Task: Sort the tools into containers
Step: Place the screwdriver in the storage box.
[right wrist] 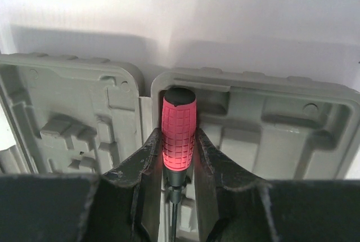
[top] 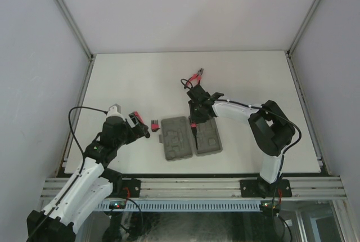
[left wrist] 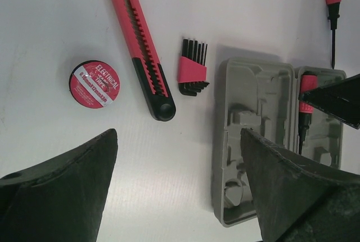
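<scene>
Red-handled driver (right wrist: 179, 115) stands between the fingers of the right gripper (right wrist: 177, 136), over the right half of the grey tool case (right wrist: 264, 93), just beside the hinge; whether its tip touches the moulding cannot be told from these views. Case lies open near the middle of the white table (top: 253, 84); pale walls (top: 185, 5) enclose it; pliers (top: 197, 76) lie beyond the case; hex key set (left wrist: 192, 68), knife (left wrist: 143, 45) and tape roll (left wrist: 94, 84) lie to its left. Right fingers clamped on the red handle; left gripper (left wrist: 179, 140) spread wide, holding nothing, over the table left of the case.
</scene>
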